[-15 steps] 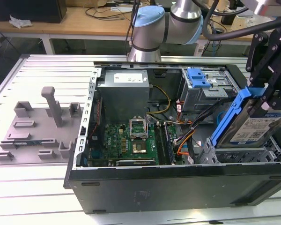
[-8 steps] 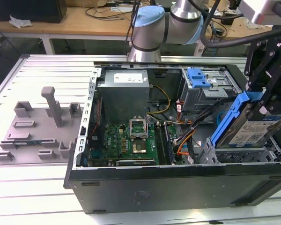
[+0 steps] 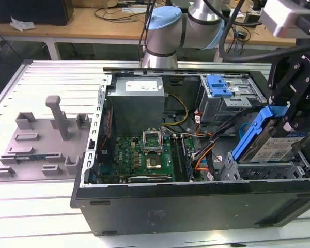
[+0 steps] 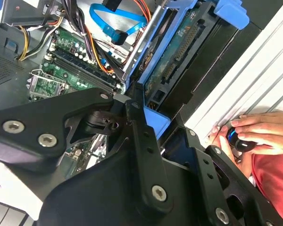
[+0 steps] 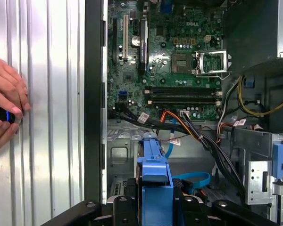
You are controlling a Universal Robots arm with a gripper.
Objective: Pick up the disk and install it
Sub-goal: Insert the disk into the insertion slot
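The disk [image 3: 277, 148] is a silver drive with a white-and-blue label in a blue carrier rail [image 3: 252, 135]. It hangs tilted, one end up, over the drive bay [image 3: 268, 170] at the exterior view's right end of the open computer case [image 3: 196, 204]. My gripper [image 3: 291, 118] is shut on the disk's upper end. In the first wrist view the blue carrier [image 5: 155, 176] stands between my black fingers [image 5: 124, 207]. In the second wrist view the disk's green circuit side [image 4: 179, 52] and blue rail [image 4: 156, 123] run away from the gripper.
The case holds a green motherboard [image 3: 144, 155], a grey power supply [image 3: 137, 101], orange and blue cables [image 3: 206, 155] and a drive cage with a blue latch piece [image 3: 219, 85]. A grey fixture plate [image 3: 41, 142] lies on the exterior view's left. A person's hand [image 5: 4, 110] holds a small black device beside the case.
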